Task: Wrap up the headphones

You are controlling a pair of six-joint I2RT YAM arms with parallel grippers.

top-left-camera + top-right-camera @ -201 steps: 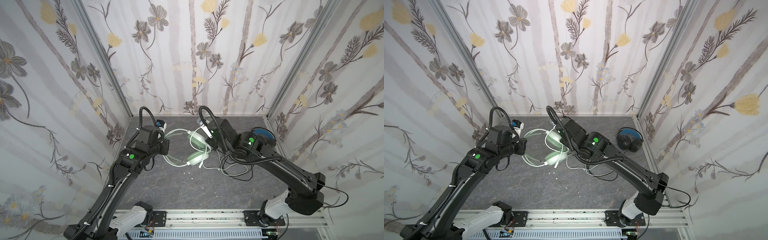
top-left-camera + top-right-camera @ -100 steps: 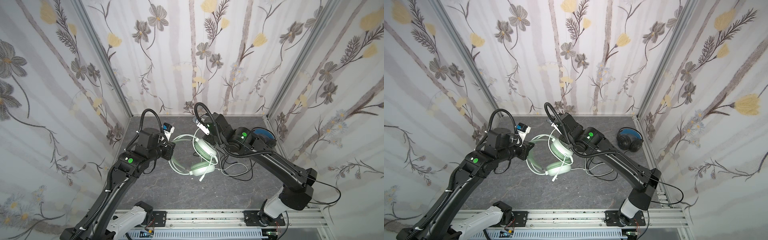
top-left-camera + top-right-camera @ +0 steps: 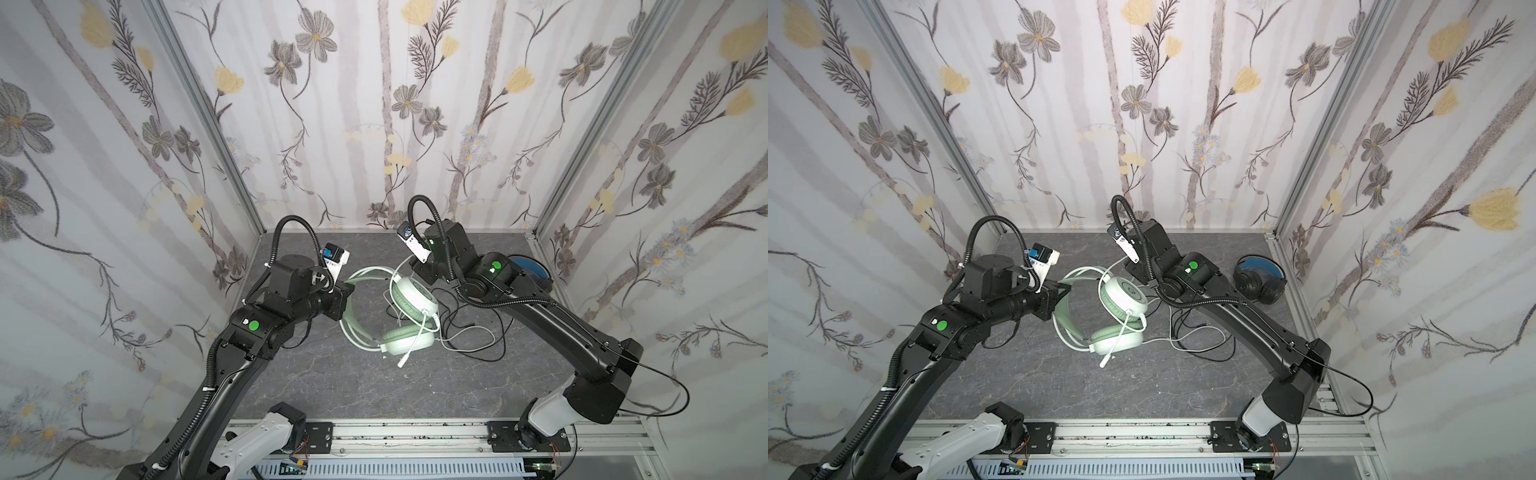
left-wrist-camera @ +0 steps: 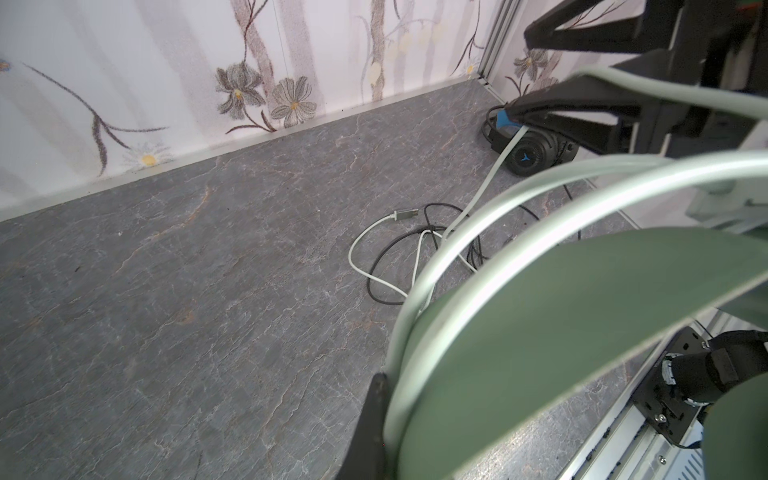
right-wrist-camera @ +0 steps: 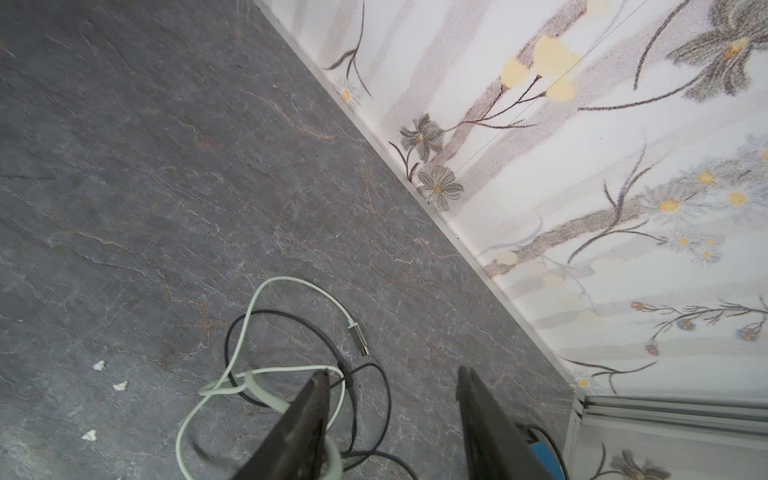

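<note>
Right, the left arm (image 3: 253, 326) reaches in from the near left, elbow bent, wrist laid level and pointing towards the middle of the worktop (image 3: 374, 386). The left fingers (image 3: 1062, 289) are clamped on the headband of the mint-green headphones (image 3: 415, 299), about midway round its arc. That headset sits mid-worktop. Its band curves across to the fingers, one earcup is up and facing the camera, and the second cup is below it, nearer the front rail. Whether that lower cup touches the surface, I cannot tell.

Over to the right arm (image 3: 540, 316): it sweeps up from the near right, forearm long and slanted, wrist tipped down just behind the upper cup. The right fingers (image 5: 311, 407) stand apart with nothing between them, only bare worktop and cable showing through the gap.

Under them lies the clutter. The whitish cable (image 5: 249, 332) loops loose across the surface and ends in a USB plug (image 5: 359, 338). The black cable (image 5: 291, 318) is coiled through it, and the two cross more than once. In the left wrist view the pale cable rises to the tip of one right finger; touching or not, I cannot tell.

The black headphones (image 3: 1260, 280) rest in the far right corner by the floral wall (image 3: 1370, 187), blue inner band up, well apart from both sets of fingers. A few white flecks (image 5: 99, 365) dot the worktop.
</note>
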